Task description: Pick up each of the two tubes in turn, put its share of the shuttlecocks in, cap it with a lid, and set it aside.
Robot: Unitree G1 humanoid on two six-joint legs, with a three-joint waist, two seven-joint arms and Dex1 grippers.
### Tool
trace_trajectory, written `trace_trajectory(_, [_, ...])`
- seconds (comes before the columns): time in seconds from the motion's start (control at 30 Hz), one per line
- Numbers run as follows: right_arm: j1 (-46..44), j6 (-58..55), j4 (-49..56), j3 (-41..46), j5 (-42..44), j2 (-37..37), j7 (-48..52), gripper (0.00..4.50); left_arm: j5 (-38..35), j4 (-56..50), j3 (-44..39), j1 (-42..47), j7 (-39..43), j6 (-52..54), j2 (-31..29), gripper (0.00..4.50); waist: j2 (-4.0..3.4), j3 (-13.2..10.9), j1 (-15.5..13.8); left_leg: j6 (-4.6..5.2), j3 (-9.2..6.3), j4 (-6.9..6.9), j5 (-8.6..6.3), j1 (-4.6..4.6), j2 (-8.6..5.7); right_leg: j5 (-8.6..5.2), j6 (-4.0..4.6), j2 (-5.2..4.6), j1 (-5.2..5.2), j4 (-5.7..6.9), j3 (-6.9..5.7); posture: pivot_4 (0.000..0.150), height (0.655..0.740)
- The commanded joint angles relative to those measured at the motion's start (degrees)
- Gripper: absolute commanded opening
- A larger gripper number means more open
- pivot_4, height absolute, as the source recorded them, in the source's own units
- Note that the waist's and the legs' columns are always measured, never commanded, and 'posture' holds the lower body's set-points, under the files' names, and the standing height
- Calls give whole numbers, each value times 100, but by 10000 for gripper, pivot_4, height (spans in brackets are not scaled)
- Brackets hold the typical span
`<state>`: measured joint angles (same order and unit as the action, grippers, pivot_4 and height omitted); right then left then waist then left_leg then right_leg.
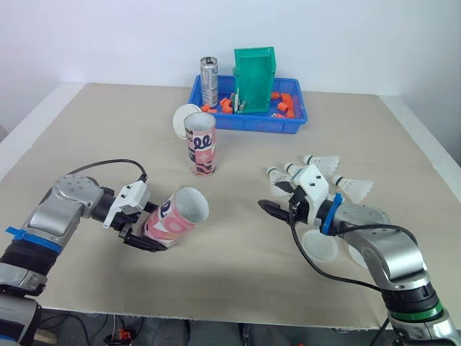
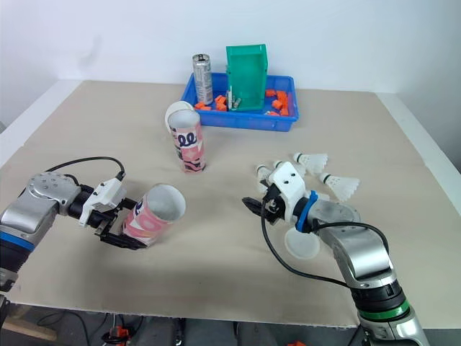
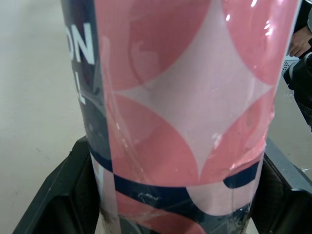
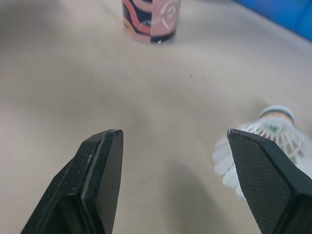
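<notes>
My left gripper is shut on a pink patterned tube, held tilted just above the table with its open mouth toward the right. In the left wrist view the tube sits between the black fingers. A second tube stands upright mid-table with a white lid behind it. My right gripper hovers open and empty to the left of several white shuttlecocks. One shuttlecock lies beside its finger. White lids lie under the right forearm.
A blue tray at the back holds orange pieces, a green bin and a metal can. Bare tabletop stretches between the two grippers and along the front edge.
</notes>
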<state>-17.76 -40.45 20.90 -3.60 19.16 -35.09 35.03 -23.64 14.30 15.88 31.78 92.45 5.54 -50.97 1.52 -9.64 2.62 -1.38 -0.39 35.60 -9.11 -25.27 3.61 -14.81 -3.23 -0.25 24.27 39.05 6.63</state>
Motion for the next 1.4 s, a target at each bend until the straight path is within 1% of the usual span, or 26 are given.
trace_trajectory(0.03, [-42, -70, 23, 53, -76, 83, -164, 36814, -50, -185, -87, 0, 5, 50, -114, 36190, 0, 0, 0, 0, 0, 0, 0, 0, 0, 0, 0, 0, 0, 0, 0, 1500, 7362])
trace_trajectory(0.4, [-342, -483, -264, -285, -657, 650, -970, 36814, -71, -271, -130, -13, 5, 127, -127, 36190, 1, -1, 4, 0, -1, 0, 0, -2, 1, 1, 0, 2, 2, 0, 0, 1500, 7362])
trace_trajectory(0.67, [-796, -384, -554, -606, -1219, 991, -1397, 36814, -93, -339, -172, -22, 5, 214, -160, 36190, 1, -1, 10, 0, -1, 0, 0, -2, 2, 3, 2, 5, 5, 0, 0, 1500, 7362])
trace_trajectory(0.9, [-842, -281, -529, -844, -1546, 1071, -1420, 36814, -111, -426, -216, -56, 5, 299, -165, 36190, 1, -1, 10, 0, -2, -3, 0, -5, 1, -1, 1, 5, 6, 0, 0, 1500, 7362])
trace_trajectory(0.93, [-849, -252, -525, -869, -1597, 1063, -1418, 34490, -109, -430, -224, -61, 5, 302, -164, 36190, 1, -1, 11, 0, -2, -3, 0, -5, 1, -1, 2, 5, 6, 0, 0, 1500, 7362])
trace_trajectory(1.0, [-859, -230, -530, -859, -1657, 1074, -1431, 28470, -110, -450, -235, -75, 5, 317, -169, 36190, 1, -1, 11, 0, -2, -3, 0, -4, 2, 0, 2, 5, 6, 0, 0, 1500, 7362])
trace_trajectory(1.03, [-865, -177, -537, -864, -1706, 1064, -1438, 24082, -111, -458, -240, -80, 5, 326, -169, 36190, 1, -1, 11, 0, -2, -3, 0, -4, 2, 0, 2, 5, 7, 0, 0, 1500, 7362])
trace_trajectory(1.07, [-875, -164, -542, -866, -1753, 1057, -1451, 20837, -110, -464, -245, -83, 5, 333, -167, 36190, 1, -1, 10, 0, -2, -3, 0, -4, 2, 0, 2, 5, 7, 0, 0, 1500, 7362])
trace_trajectory(1.13, [-899, -118, -569, -869, -1821, 1038, -1435, 9249, -97, -466, -246, -77, 5, 347, -151, 36190, 1, -1, 11, 0, -2, -3, 0, -4, 2, 0, 2, 5, 6, 0, 0, 1500, 7362])
trace_trajectory(1.17, [-910, -97, -572, -884, -1868, 1022, -1428, 5750, -94, -469, -247, -77, 5, 353, -148, 36190, 1, -1, 11, 0, -1, -3, 0, -4, 2, 0, 2, 5, 6, 0, 0, 1500, 7362])
trace_trajectory(1.2, [-915, -92, -563, -884, -1887, 1026, -1418, 913, -94, -475, -250, -79, 5, 358, -146, 36190, 1, -1, 10, 0, -1, -3, 0, -4, 2, 1, 2, 5, 6, 0, 0, 1500, 7362])
trace_trajectory(1.4, [-939, -123, -418, -902, -1907, 1114, -1360, 390, -96, -486, -266, -82, 5, 374, -132, 36190, 1, -1, 10, 0, -2, -3, 0, -4, 2, 0, 2, 5, 7, 0, 0, 1500, 7362])
